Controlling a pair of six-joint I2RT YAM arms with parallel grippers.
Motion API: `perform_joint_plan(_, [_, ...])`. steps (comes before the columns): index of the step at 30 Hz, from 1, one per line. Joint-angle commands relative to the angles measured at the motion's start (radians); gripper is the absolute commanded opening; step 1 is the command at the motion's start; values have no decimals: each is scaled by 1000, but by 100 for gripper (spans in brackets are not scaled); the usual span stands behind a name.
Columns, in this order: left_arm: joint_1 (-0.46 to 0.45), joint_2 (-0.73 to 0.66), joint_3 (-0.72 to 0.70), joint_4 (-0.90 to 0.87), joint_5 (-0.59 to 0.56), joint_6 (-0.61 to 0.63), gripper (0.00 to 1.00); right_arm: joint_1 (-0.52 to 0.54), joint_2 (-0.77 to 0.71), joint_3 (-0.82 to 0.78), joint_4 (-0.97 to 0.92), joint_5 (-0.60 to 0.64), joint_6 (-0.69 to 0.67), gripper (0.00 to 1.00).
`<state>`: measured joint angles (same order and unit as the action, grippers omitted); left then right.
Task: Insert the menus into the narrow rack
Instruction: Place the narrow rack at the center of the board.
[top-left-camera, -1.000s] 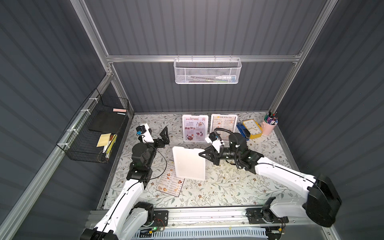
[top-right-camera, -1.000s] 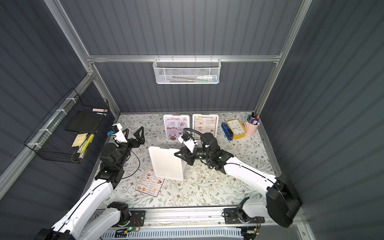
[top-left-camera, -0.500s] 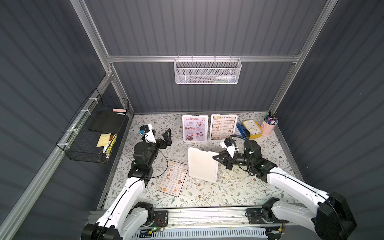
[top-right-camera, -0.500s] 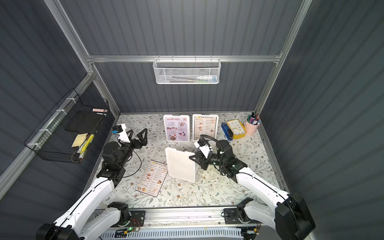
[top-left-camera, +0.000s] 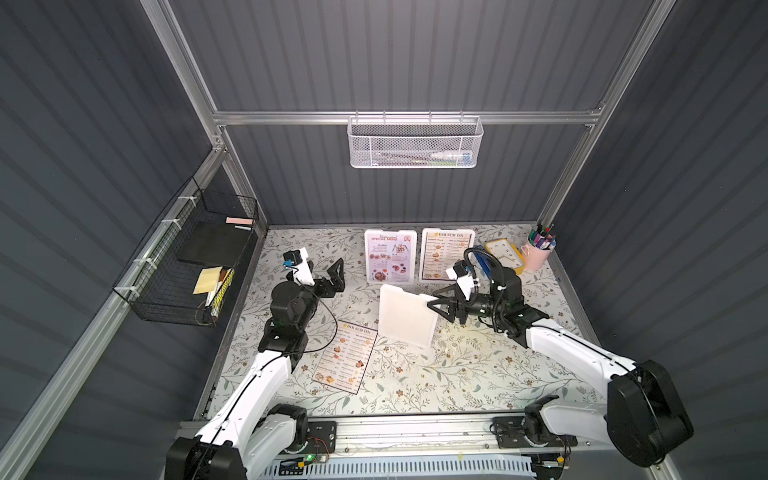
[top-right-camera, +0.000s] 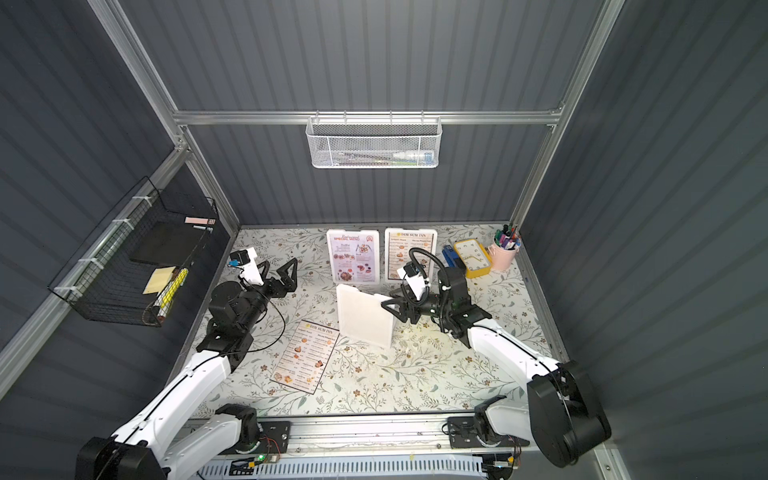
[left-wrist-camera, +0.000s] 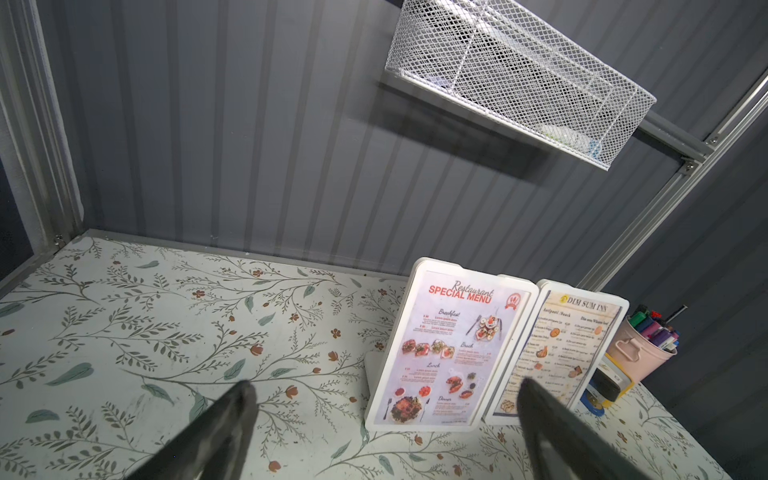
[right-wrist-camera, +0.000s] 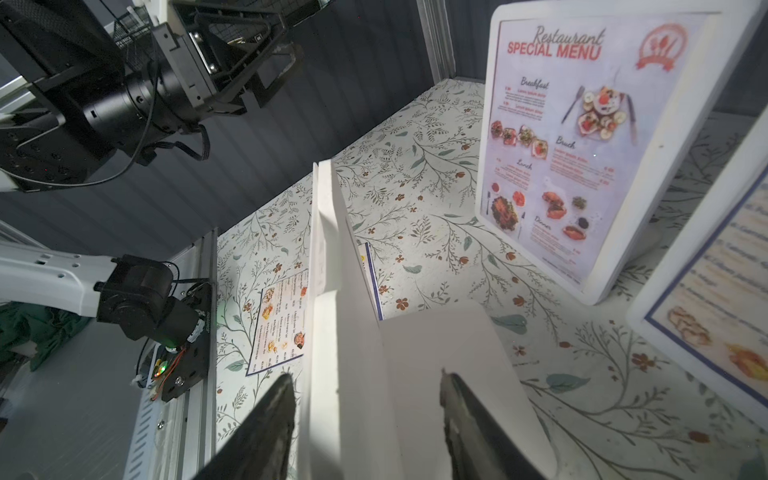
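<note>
A blank white holder (top-left-camera: 405, 316) (right-wrist-camera: 345, 291), the narrow rack, stands upright mid-table. My right gripper (top-left-camera: 434, 302) (right-wrist-camera: 365, 376) is open, a finger on each side of the holder's right edge with a gap to it. One "DIM SUM INN" menu (top-left-camera: 347, 355) (top-right-camera: 305, 355) lies flat to the holder's front left. At the back, a lavender special menu (top-left-camera: 390, 257) (left-wrist-camera: 449, 353) and another "DIM SUM INN" menu (top-left-camera: 446, 253) stand in white holders. My left gripper (top-right-camera: 278, 266) (left-wrist-camera: 384, 386) hangs wide open and empty above the table's left side.
A black wire basket (top-left-camera: 195, 266) hangs on the left wall and a white mesh basket (top-left-camera: 415, 143) on the back wall. A pink cup of pens (top-left-camera: 540, 249), a yellow clock (top-left-camera: 505, 255) and a blue item sit in the back right corner of the floral table (top-left-camera: 478, 374).
The right arm carried the blank holder rightward off the flat menu, stood it mid-table, and its jaws opened off it. The left arm shifted slightly.
</note>
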<state>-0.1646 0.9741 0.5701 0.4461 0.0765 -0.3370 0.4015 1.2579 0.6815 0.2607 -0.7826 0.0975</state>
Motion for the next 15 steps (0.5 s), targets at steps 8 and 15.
perform_joint_plan(8, [8,-22,21,-30,-22,-5,99,-9,-115,-49,6,219,41,65])
perform_joint_plan(15, [4,-52,-66,26,150,-21,99,-12,-166,-49,-62,357,88,66])
